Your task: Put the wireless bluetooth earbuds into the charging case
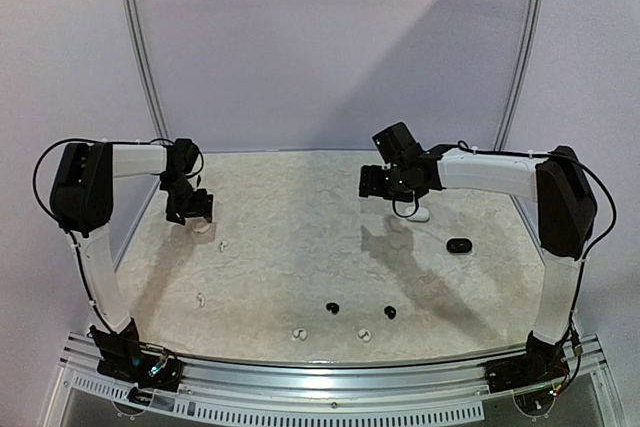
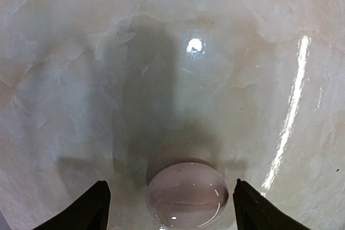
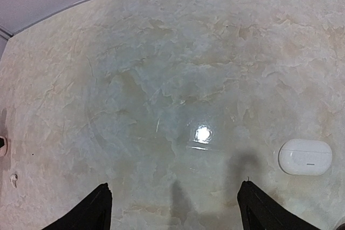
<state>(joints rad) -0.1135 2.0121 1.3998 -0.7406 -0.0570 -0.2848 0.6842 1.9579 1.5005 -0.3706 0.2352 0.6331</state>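
Note:
A closed, pale pebble-shaped charging case (image 2: 186,195) lies on the table between the fingers of my left gripper (image 2: 170,184). The jaws stand open with a gap on each side of it. From above, this gripper (image 1: 190,209) hangs at the far left over that case (image 1: 203,229). My right gripper (image 3: 173,187) is open and empty above bare table, with a white case (image 3: 305,157) to its right. In the top view, white earbuds (image 1: 222,246) (image 1: 201,299) (image 1: 297,333) (image 1: 365,335) and black earbuds (image 1: 332,307) (image 1: 389,312) lie loose across the near half.
A black case (image 1: 459,246) lies right of centre, near the right arm. The white case (image 1: 420,214) sits just below the right gripper (image 1: 385,184). The marble-patterned table (image 1: 300,247) ends at a flat back wall and a metal rail in front.

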